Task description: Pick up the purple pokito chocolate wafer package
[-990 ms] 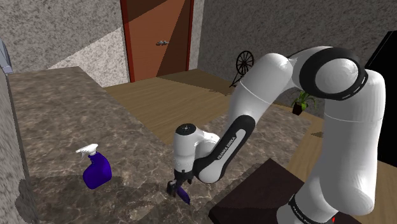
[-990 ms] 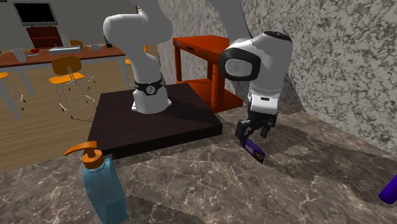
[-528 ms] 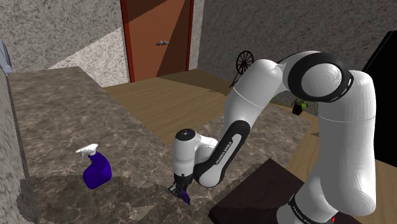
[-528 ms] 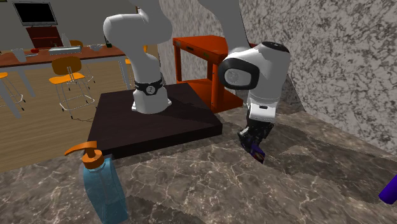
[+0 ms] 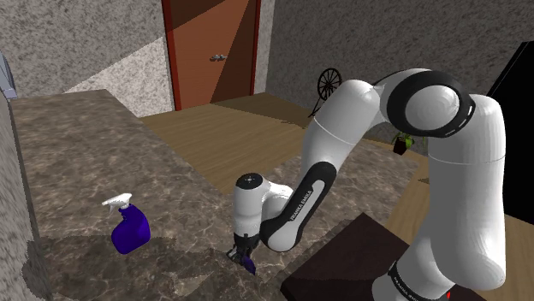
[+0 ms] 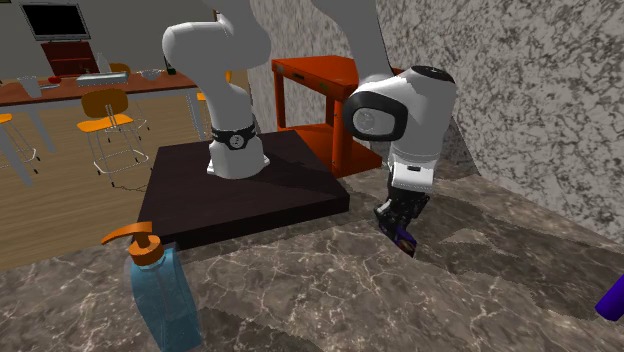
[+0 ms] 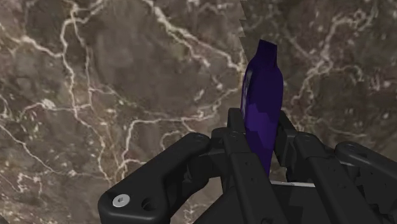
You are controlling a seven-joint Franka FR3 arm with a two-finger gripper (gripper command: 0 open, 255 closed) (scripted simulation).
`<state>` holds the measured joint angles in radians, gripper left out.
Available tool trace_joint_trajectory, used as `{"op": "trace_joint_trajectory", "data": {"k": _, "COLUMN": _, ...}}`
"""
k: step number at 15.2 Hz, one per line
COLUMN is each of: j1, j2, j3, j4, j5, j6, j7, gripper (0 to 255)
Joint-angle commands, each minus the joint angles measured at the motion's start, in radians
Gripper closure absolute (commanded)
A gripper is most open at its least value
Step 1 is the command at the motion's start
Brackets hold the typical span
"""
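We've got the gripper [image 7: 261, 127] low over the marbled counter [image 7: 95, 95], its fingers [image 7: 287, 137] pinched in tight on the purple wafer package [image 7: 263, 76]. The package stands on edge between them, one finger on each flat side, its far end poking out past the fingertips.

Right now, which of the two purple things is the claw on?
The slim purple wafer package, clasped upright in the claw on the counter. The purple spray bottle, with its white trigger, stands apart toward the shoulder view's left.
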<state>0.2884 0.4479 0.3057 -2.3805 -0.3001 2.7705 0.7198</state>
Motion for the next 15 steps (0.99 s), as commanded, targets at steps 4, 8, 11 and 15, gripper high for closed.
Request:
{"op": "trace_joint_trajectory", "data": {"k": 4, "j1": -0.029, "j2": -0.057, "j3": 0.037, "j4": -0.015, "j5": 0.038, "j6": -0.043, "j7": -0.027, "gripper": 255}}
{"op": "trace_joint_trajectory", "data": {"k": 8, "j1": -0.055, "j2": -0.115, "j3": 0.072, "j4": -0.026, "j5": 0.080, "j6": -0.087, "j7": -0.056, "gripper": 255}}
{"op": "trace_joint_trajectory", "data": {"k": 11, "j1": -0.072, "j2": -0.157, "j3": 0.095, "j4": -0.031, "j5": 0.113, "j6": -0.121, "j7": -0.079, "gripper": 255}}
{"op": "trace_joint_trajectory", "data": {"k": 15, "j1": -0.090, "j2": -0.213, "j3": 0.122, "j4": -0.035, "j5": 0.160, "j6": -0.169, "j7": -0.111, "gripper": 255}}
